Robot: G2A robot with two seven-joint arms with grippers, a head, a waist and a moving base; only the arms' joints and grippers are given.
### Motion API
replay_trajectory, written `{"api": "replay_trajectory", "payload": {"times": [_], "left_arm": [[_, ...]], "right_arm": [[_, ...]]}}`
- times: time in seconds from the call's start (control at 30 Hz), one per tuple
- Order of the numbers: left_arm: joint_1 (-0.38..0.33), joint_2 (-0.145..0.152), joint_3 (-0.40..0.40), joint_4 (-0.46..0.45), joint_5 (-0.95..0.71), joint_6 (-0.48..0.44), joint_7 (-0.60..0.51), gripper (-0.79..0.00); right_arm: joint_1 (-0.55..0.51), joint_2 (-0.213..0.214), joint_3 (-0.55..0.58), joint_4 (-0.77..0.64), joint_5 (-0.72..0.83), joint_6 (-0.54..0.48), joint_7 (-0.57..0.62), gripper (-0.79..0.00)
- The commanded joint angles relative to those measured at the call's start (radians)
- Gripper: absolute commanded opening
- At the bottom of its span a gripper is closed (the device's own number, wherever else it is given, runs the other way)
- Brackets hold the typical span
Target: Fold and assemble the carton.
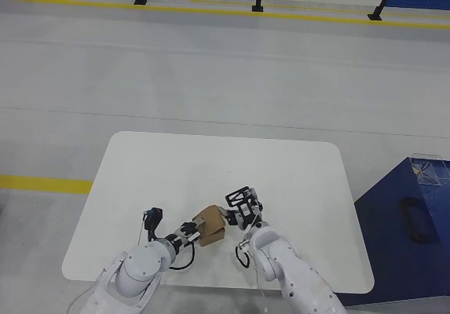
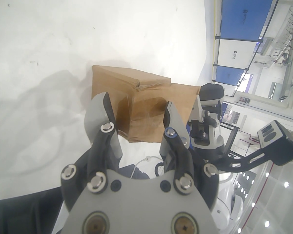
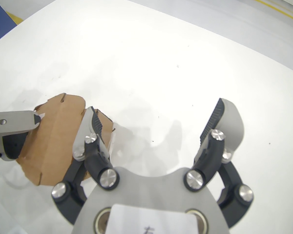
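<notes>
Brown carton over white table; left jaws gripping it; right jaws open; grey floor around.

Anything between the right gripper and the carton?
Nothing visible. The right gripper is open right beside the carton, with one finger at the carton's edge and bare table under the gap. The left gripper is at the carton's opposite side, out of that path.

Carton partly hidden — behind right gripper finger.
</notes>
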Motion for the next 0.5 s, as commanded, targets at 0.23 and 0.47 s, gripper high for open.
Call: {"api": "replay_trajectory", "payload": {"times": [0.23, 0.47], "left_arm": [[0.001, -0.004, 0.014, 0.001, 0.002, 0.005, 0.000, -0.400], [-0.001, -0.008, 0.029, -0.001, 0.023, 0.027, 0.021, -0.409]], "right_arm": [[0.002, -0.010, -0.024, 0.022, -0.060, 0.013, 0.006, 0.000], [-0.002, -0.014, -0.011, 0.034, -0.072, 0.012, -0.006, 0.000]]}}
